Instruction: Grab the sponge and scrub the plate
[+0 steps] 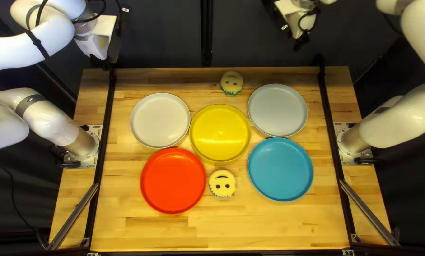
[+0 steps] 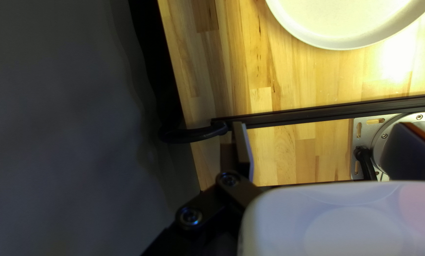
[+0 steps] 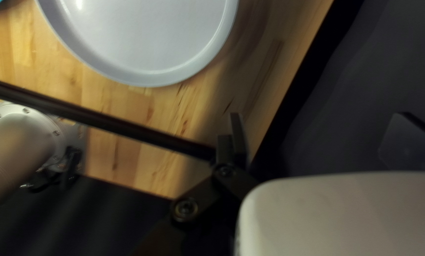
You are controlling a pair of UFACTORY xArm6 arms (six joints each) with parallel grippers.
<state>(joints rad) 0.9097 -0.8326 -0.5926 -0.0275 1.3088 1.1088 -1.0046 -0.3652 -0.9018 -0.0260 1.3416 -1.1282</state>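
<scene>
Left gripper (image 1: pixel 103 63) and right gripper (image 1: pixel 298 44) are seen released, opened wide
White plate (image 2: pixel 345 23) and grey plate (image 3: pixel 146 42) are partly cut off in wrist views

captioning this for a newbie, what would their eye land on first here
In the top left view, probably the red plate first, toward the near left, then the blue plate, with a yellow smiley sponge between them. The yellow plate sits behind that sponge, and a second sponge lies near the table's far edge.
</scene>
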